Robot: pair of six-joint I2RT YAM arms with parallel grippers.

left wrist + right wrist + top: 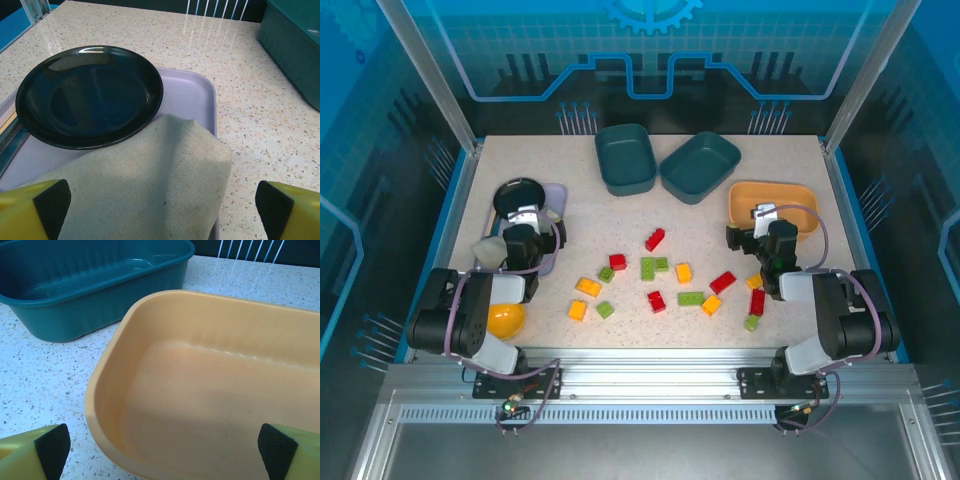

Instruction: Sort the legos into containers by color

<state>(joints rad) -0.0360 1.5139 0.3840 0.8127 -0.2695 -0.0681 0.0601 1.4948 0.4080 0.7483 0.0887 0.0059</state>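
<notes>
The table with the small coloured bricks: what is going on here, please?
Nothing is sorted by colour yet. The small plastic studded bricks in red, green and yellow-orange all lie loose on the speckled table. The two dark teal plastic trays and the light orange plastic tray look empty. The left gripper hangs open over a lavender tray with a black round dish and a beige cloth. The right gripper hangs open at the orange tray's near rim, holding nothing.
</notes>
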